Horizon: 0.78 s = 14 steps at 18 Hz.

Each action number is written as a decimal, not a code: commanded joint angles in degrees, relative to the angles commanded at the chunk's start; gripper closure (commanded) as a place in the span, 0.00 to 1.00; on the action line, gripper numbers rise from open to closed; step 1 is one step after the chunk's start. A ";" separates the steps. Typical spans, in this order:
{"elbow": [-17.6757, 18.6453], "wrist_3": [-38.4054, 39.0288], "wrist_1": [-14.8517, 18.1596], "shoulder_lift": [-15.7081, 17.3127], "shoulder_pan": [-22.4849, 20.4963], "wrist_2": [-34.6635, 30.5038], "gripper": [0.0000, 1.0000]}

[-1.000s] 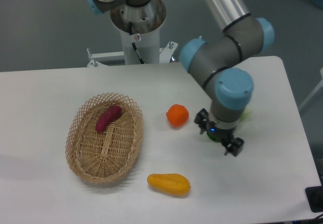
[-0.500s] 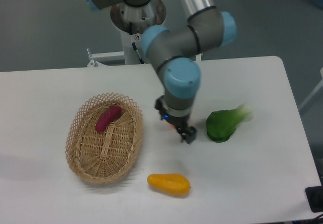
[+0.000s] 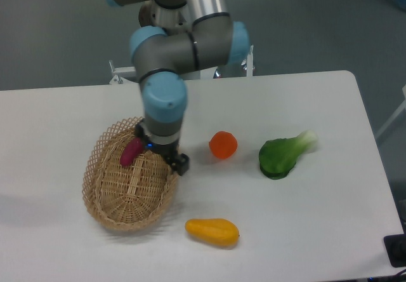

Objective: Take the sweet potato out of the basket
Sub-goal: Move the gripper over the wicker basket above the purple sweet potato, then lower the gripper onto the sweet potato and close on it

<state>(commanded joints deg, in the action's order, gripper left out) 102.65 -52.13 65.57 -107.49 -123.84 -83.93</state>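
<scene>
The sweet potato [image 3: 131, 152] lies in the upper part of the wicker basket [image 3: 104, 199], left of centre in the frame. Only its lower-left portion shows; the rest is hidden behind the arm's wrist. What shows is a magenta-purple body slanting from lower left to upper right, so its long axis appears to run on that diagonal, with the lower tip pointing toward the basket's left wall.

The gripper [image 3: 172, 161] hangs over the basket's right rim, in the middle of the frame. One dark finger is visible at the lower right of the wrist, and the jaws stand wide apart. Nothing appears to be held.

From the claw, the tuber lies to the left and slightly up in the frame, near but not beneath the fingers. In my judgement the coming move turns on that offset: the claw needs to shift left and a little upward, then turn so its fingers close across the tuber's narrow width, at right angles to the diagonal.

Outside the basket, an orange [image 3: 222, 145] sits just right of the arm, a green leafy vegetable [image 3: 282, 155] further right, and a yellow-orange oblong fruit [image 3: 212, 232] at the lower centre.
</scene>
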 joint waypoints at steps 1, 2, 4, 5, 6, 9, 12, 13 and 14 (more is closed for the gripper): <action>0.61 0.44 0.00 0.00 0.27 0.00 0.00; 1.14 0.62 0.00 -0.09 0.36 0.00 0.00; 1.93 1.84 0.09 -0.09 0.70 0.00 0.00; 2.11 3.59 -0.09 -0.26 1.14 0.09 0.00; 2.11 5.26 -0.18 -0.52 1.76 0.09 0.00; 2.46 7.30 -0.26 -0.79 2.20 0.00 0.00; 3.60 9.75 -2.28 -1.14 2.55 0.00 0.00; 4.22 10.37 -3.33 -1.40 2.73 -0.09 0.00; 5.01 10.81 -4.12 -1.41 2.90 -0.09 0.00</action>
<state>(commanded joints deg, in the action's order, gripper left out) 107.66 -41.31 61.44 -108.90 -120.94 -84.02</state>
